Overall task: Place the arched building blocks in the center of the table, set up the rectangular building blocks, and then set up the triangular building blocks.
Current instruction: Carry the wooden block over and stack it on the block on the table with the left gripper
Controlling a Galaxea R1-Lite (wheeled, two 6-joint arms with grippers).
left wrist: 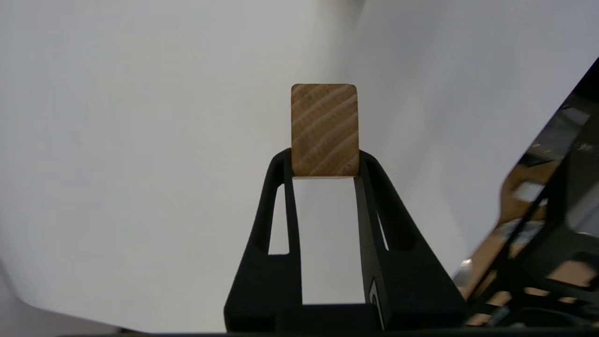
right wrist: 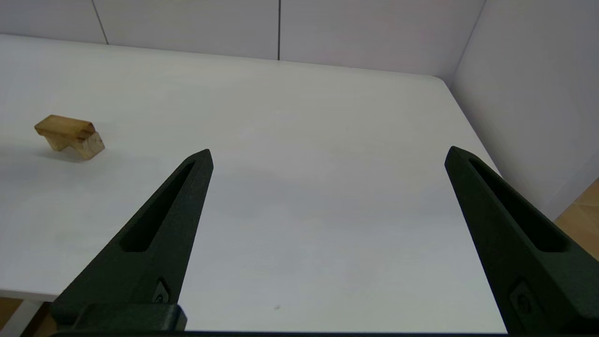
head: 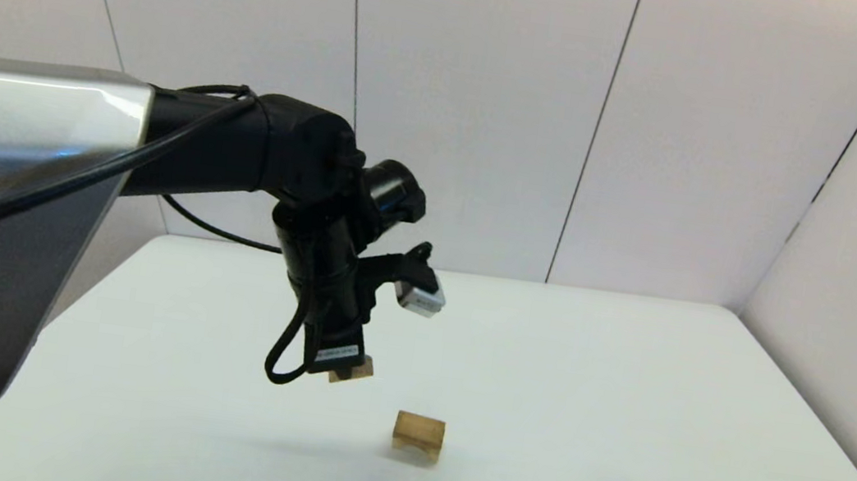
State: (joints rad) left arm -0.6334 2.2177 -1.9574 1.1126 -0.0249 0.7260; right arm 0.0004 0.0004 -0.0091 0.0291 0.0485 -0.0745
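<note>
The triangular building blocks (left wrist: 325,130), one striped wedge, sat pinched between the fingertips of my left gripper (left wrist: 325,164), lifted clear of the table (head: 623,399). It hung just left of and a little above the arched building blocks (head: 419,435), a single chunky piece resting on the tabletop, the two apart. I counted two blocks. My right gripper (right wrist: 327,157) was spread wide, parked well right of the arched piece.
</note>
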